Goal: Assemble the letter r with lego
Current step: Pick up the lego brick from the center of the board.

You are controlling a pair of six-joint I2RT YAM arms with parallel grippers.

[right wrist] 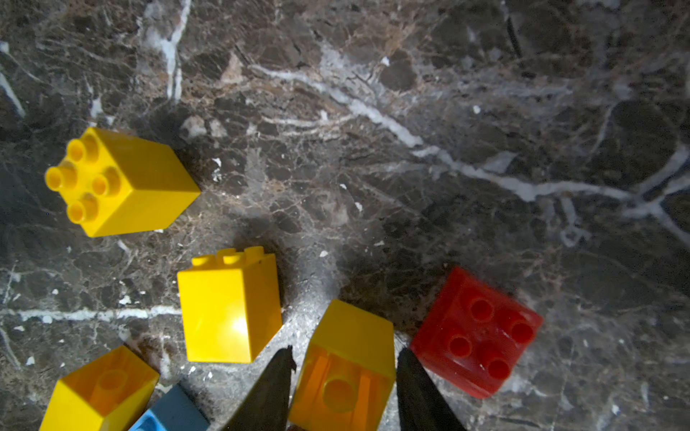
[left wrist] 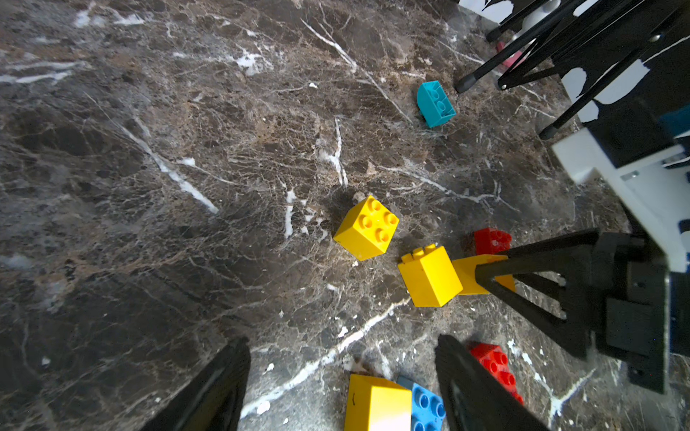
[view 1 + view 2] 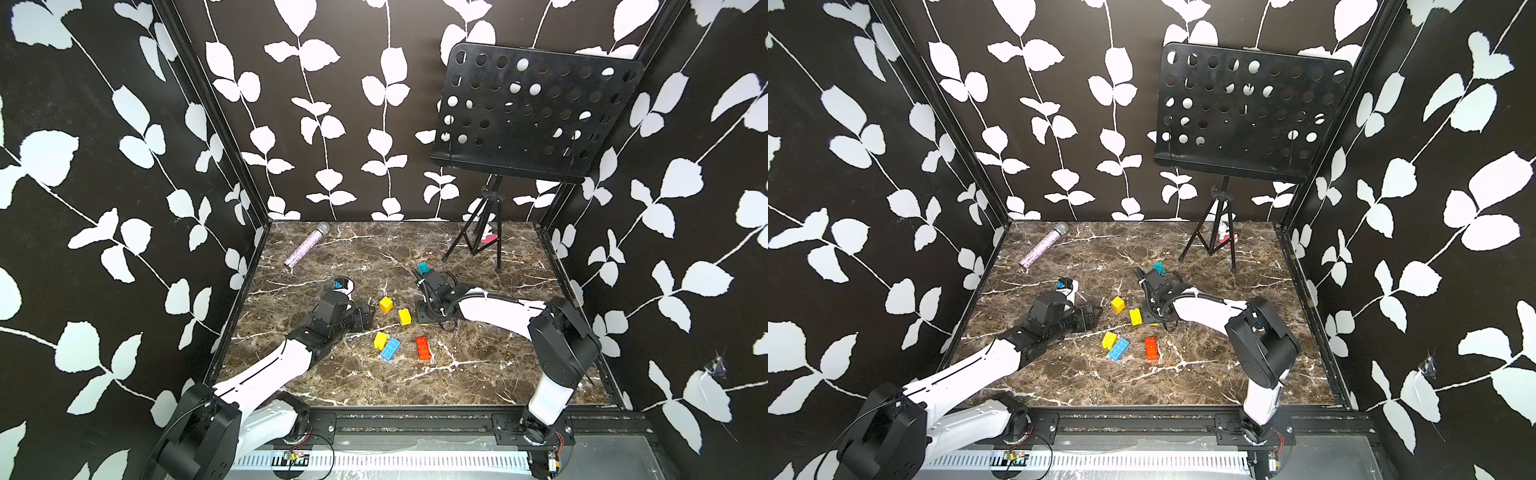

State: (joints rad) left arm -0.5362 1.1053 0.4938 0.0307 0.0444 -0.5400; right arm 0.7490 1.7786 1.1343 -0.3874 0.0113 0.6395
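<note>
My right gripper [image 1: 345, 352] is closing on a yellow lego brick [image 1: 351, 336] that lies on its side on the marble table, a finger beside each flank. A red square brick [image 1: 476, 332] lies just beside it. In both top views that gripper [image 3: 424, 318] points down at the middle of the table. Two more yellow bricks [image 3: 386, 304] [image 3: 404, 316] lie to its left. Nearer the front sit a yellow brick [image 3: 380, 340], a blue one [image 3: 390, 349] and a long red one [image 3: 423, 348]. A teal brick [image 2: 435, 104] lies farther back. My left gripper [image 2: 343, 340] hovers open, holding nothing.
A black music stand [image 3: 536, 112] on a tripod [image 3: 478, 241] fills the back right corner, with a small pink thing [image 3: 490, 239] at its feet. A glittery purple microphone [image 3: 306, 249] lies at the back left. Patterned walls close three sides.
</note>
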